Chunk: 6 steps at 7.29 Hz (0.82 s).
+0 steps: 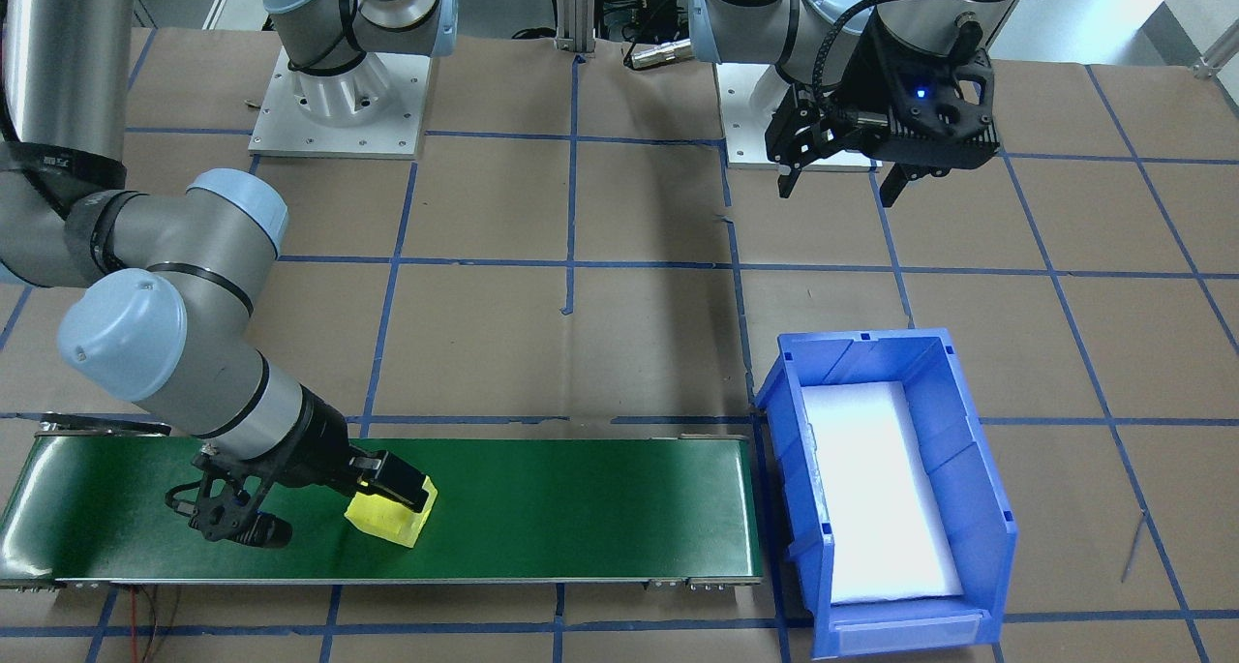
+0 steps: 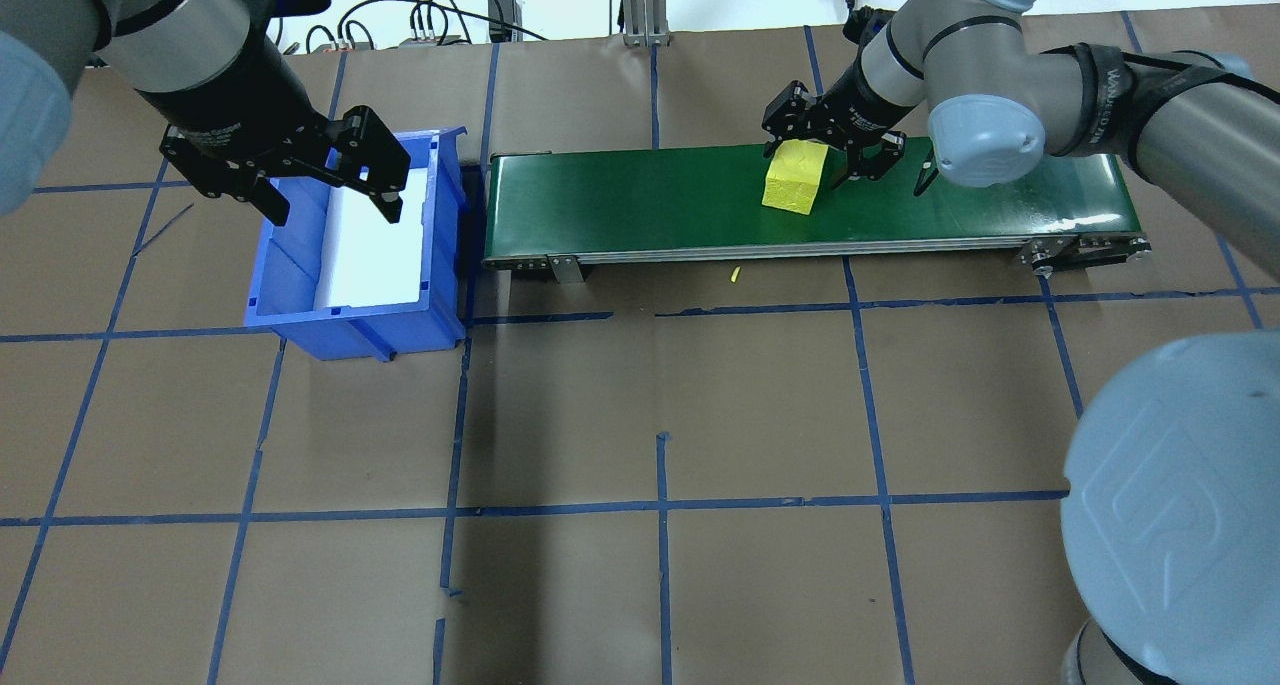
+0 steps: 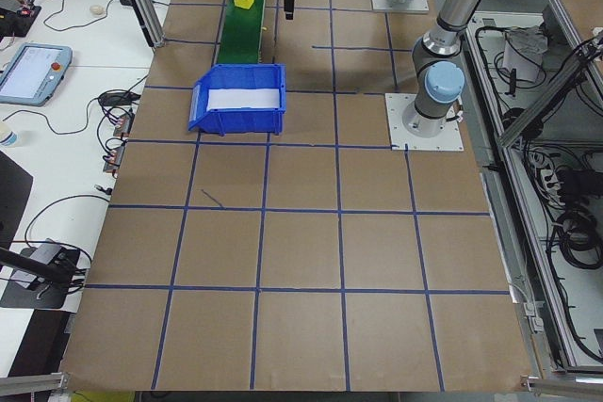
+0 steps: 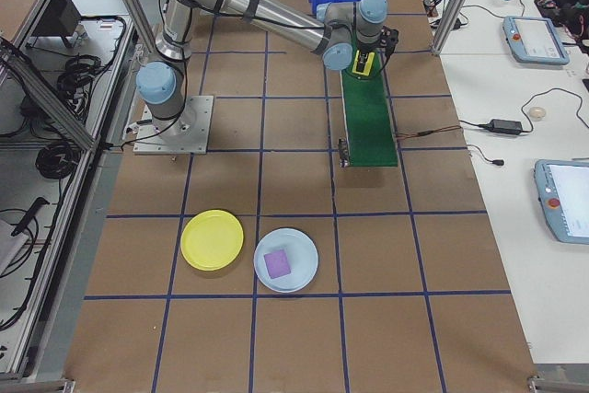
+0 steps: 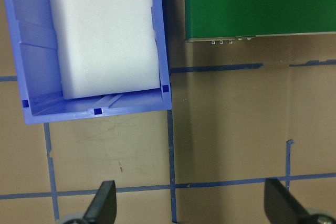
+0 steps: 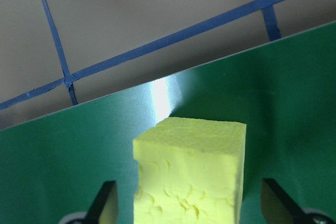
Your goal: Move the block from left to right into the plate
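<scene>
Grasp step: our right gripper [image 2: 820, 160], fingers wide, straddles the yellow block [image 2: 794, 178] mid-frame, ungripped; left gripper [image 2: 330, 190] open, empty. Next: close, lift.

Left gripper [image 2: 330, 180] spread, raised; right gripper [image 2: 822, 160] spread, lowered, arm outstretched
</scene>
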Available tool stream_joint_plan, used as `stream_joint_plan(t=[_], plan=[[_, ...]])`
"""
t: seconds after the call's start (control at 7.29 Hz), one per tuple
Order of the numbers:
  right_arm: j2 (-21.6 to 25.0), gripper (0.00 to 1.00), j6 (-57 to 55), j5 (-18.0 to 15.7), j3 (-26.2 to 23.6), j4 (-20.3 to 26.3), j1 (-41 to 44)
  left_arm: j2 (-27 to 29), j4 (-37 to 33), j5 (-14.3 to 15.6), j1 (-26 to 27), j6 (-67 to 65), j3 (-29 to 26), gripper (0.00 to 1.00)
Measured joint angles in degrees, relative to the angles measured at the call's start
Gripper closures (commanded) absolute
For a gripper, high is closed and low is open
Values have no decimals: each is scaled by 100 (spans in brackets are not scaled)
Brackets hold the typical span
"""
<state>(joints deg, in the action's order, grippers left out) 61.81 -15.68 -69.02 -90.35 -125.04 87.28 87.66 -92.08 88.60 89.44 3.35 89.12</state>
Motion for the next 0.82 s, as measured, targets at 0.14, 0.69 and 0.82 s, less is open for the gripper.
stream_joint_plan(t=[0.14,0.69,0.82], plan=[[-65,40,7,-20,0,-78,0,-11,3,151,-20,6,1,0],[141,64,1134,-1150,66,13,-162,1,61,258,6,14,61,0],[437,64,1889,-1733,40,229,-341,-6,64,260,26,11,68,0]])
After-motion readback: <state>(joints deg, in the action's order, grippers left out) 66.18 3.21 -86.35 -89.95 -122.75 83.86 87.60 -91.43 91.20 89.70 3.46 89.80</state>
